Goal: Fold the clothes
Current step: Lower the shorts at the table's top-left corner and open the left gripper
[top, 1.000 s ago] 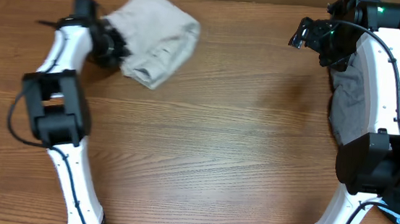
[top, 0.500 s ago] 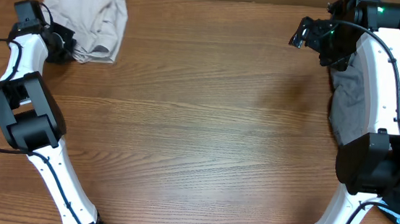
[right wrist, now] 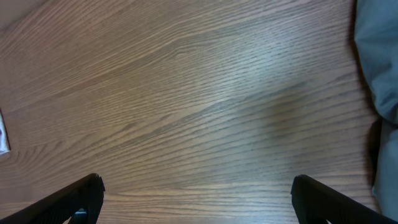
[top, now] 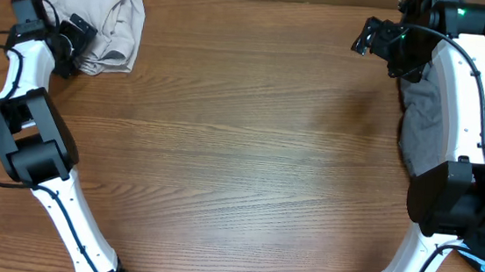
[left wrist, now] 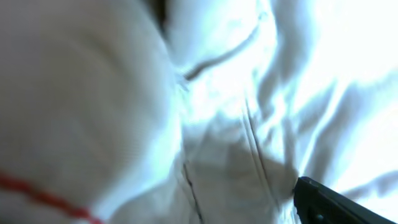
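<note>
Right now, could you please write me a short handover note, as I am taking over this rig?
Left tool: against the beige shorts in the far-left corner; open, not gripping.
Right tool: open, empty, over bare table.
Grey garment: heaped at the right edge, under the right arm.
Done: beige shorts look roughly folded.
To do: fold the grey garment.

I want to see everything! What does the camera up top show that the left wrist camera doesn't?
Only the overhead shows the left arm, the right arm, the wooden table and grey clothes on the right. Only the left wrist shows seams close up, a thin red line and one dark fingertip. Both show the beige shorts.
</note>
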